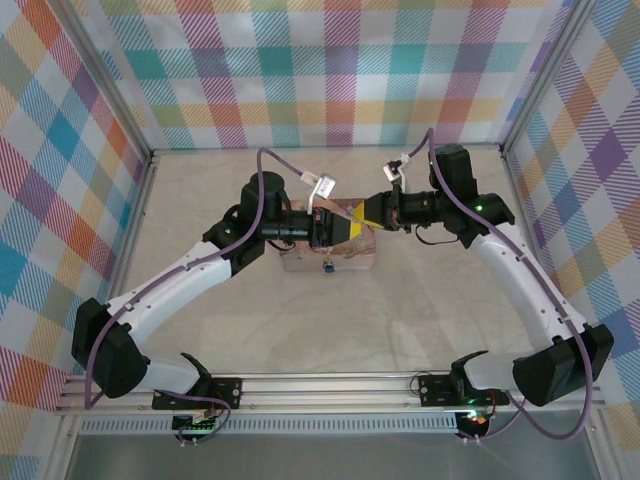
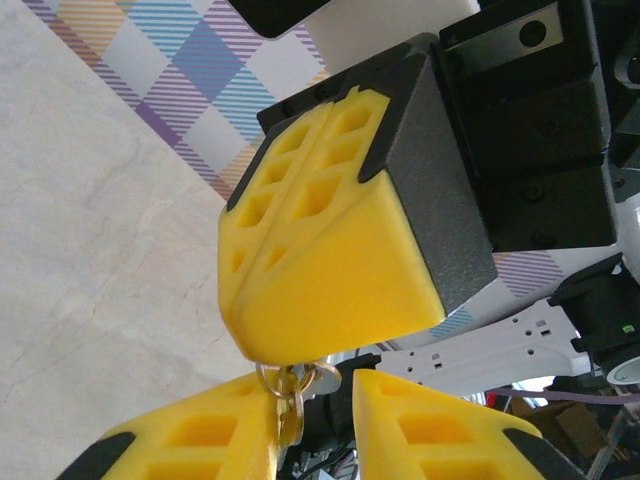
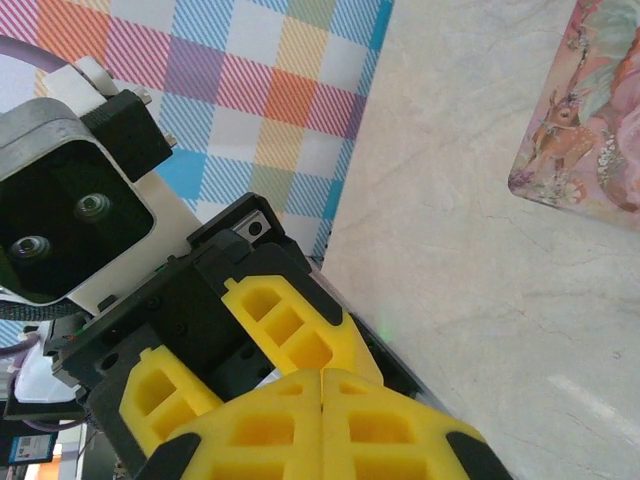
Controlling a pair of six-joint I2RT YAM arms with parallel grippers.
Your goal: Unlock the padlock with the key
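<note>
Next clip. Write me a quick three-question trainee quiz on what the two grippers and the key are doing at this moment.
1. True or false: the right gripper is shut, with the key hanging from its tips.
2. The left gripper has its fingers: A) apart, with the key between them; B) clamped on the tin; C) pressed flat on the tabletop.
3. What pink thing lies on the table below the two grippers?
Key: 1 true; 2 A; 3 the tin.

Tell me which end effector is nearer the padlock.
Left. The left end effector hangs just beyond the padlock; the right end effector reaches in from farther right.
</note>
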